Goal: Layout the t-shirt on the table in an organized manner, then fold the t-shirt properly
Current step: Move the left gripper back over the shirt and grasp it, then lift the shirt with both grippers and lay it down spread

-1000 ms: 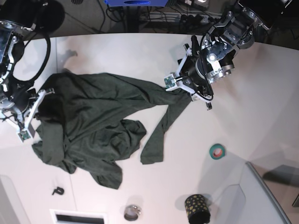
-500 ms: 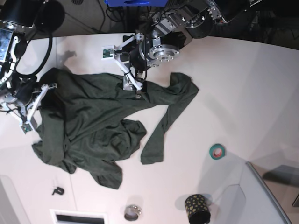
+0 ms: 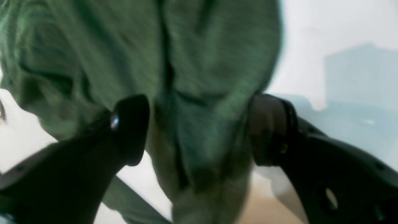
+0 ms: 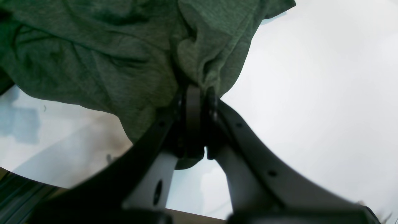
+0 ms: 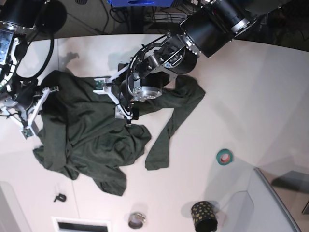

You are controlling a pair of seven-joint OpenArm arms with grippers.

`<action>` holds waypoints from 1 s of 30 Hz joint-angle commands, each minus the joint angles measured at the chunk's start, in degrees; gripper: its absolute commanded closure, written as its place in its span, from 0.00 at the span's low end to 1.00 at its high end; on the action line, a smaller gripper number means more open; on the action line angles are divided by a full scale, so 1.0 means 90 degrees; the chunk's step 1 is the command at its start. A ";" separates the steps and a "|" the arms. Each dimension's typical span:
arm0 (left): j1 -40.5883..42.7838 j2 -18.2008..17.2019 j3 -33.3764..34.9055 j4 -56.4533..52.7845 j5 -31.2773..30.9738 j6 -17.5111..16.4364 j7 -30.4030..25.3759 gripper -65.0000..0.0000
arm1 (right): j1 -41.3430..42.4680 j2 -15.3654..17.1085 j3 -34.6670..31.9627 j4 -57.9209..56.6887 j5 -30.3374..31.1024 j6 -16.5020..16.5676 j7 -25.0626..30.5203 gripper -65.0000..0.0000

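The table [image 5: 270,96] is a broad white top, and the t-shirt [image 5: 91,130] lies crumpled across its left half as the base view shows it, dark green, bunched at the lower left, with one long strip of fabric trailing down toward the centre and a sleeve end lying off to the right.

The left arm has changed most. A second ago it stood at the far right end of the shirt, jaws part open at the sleeve there; half a second ago it was above the shirt's upper edge; now it reaches over the middle of the garment. That sleeve lies flat on the table. The left gripper [image 3: 199,130] has its jaws spread wide, a ridge of green cloth lying between them, and neither fingertip is pressing the fabric together.

The right arm has barely shifted over the same second. The right gripper [image 4: 199,102] stays clamped on a fold at the shirt's left edge, fingers fully together with cloth pinched between them.

Smaller items sit unmoved: a dotted black cup [image 5: 203,216], a teal tape roll [image 5: 224,156], a small metal ring [image 5: 136,220] and a black clip [image 5: 60,197].
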 commanded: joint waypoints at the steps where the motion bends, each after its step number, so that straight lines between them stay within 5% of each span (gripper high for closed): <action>1: -0.0041 0.0037 -0.0001 -0.0226 0.0117 -0.0003 0.0049 0.27 | 0.0101 0.0064 0.0029 0.0139 0.0047 -0.0013 0.0111 1.00; 4: -0.0207 0.0194 -0.0001 -0.0724 0.0117 0.0339 -0.0264 0.27 | 0.0101 0.0064 0.0029 0.0139 0.0047 -0.0013 0.0111 1.00; 9: -0.0490 0.0565 -0.0001 -0.1984 0.0117 0.0397 -0.0303 0.30 | 0.0111 0.0064 0.0361 0.0139 0.0047 -0.0013 0.0111 1.00; 18: -0.0402 0.0565 -0.0001 -0.2307 0.0117 0.0319 -0.0586 0.99 | 0.0121 0.0103 0.0527 0.0139 0.0047 -0.0013 0.0111 1.00; 25: -0.0646 0.0526 -0.0010 -0.2277 -0.0958 -0.0091 -0.0078 1.00 | 0.0121 0.0064 0.0498 0.0139 0.0056 0.0026 0.0081 1.00; 30: -0.0754 -0.0197 -0.0010 -0.0529 -0.1798 -0.0091 0.0654 1.00 | 0.0082 0.0094 0.0498 0.0490 0.0056 0.0046 0.0111 1.00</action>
